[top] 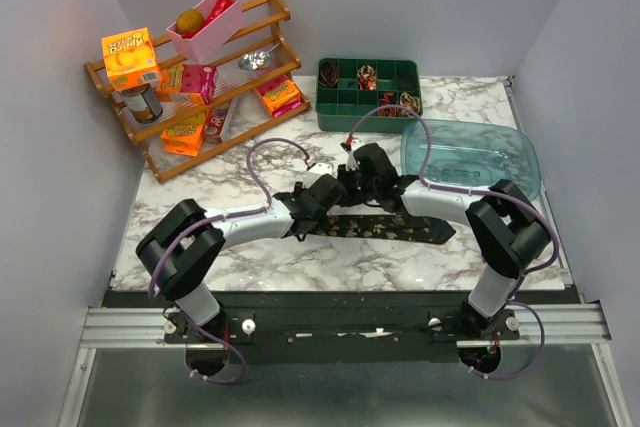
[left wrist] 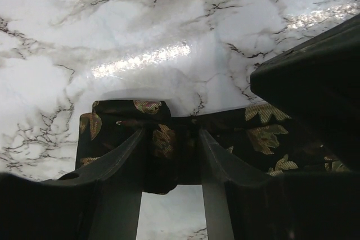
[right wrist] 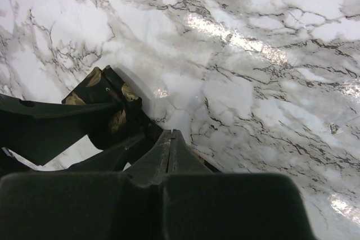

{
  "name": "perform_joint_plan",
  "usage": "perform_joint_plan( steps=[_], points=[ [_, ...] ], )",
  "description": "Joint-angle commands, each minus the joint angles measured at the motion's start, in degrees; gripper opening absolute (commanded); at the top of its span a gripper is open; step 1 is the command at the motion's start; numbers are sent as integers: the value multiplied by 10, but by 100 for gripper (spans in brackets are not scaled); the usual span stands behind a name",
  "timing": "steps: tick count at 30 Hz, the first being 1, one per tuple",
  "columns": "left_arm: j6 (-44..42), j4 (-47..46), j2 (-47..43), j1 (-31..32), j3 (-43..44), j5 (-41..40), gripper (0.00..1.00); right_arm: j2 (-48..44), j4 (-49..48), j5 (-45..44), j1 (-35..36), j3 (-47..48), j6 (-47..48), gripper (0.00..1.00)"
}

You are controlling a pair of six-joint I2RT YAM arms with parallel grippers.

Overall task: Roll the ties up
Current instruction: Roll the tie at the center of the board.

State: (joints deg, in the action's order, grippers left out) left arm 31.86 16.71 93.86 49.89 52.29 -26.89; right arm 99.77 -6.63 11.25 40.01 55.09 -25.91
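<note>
On the table (top: 300,259) | tie (left wrist: 163,139) end within released left gripper (left wrist: 171,134) | right gripper (right wrist: 170,139) clenched beside it

long narrow necktie of brown-black fabric (top: 390,228): scattered tan-gold leaf motifs, some reddish | marble-look tabletop (top: 260,259): white, grey veining | plastic compartment tray (top: 336,123): dark green | translucent plastic tub (top: 520,162): teal | slatted wooden rack (top: 281,17): reddish-brown | robot cables (top: 265,151): purple

A robotics lab test cell is indicated: a white marble-patterned tabletop (top: 200,259) is boxed in by plain pale grey walls (top: 400,7), a grey-and-black robot arm (top: 240,225) is bolted at each end of a slotted aluminium rail (top: 120,325), and staged props are laid out, namely a slatted wooden rack (top: 275,9) of snack boxes, a dark green compartment tray (top: 335,119) and a translucent teal plastic bin (top: 470,157).
</note>
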Motion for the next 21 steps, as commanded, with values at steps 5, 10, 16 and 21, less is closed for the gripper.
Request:
perform_joint_plan(
  steps=[5, 10, 16, 21],
  points=[
    [42, -10, -88, 3, -31, 2, 52, -20, 13, 15, -2, -2, 10, 1],
    [43, 3, -161, -7, -41, -20, 63, -39, 0, 45, 4, 6, 13, 1],
    [49, -3, -225, -72, -83, 30, 71, -33, -7, 71, 31, 36, 12, 1],
    [60, -58, -285, -159, -148, 167, 81, 16, -8, 95, 55, 74, 12, 1]
  ],
)
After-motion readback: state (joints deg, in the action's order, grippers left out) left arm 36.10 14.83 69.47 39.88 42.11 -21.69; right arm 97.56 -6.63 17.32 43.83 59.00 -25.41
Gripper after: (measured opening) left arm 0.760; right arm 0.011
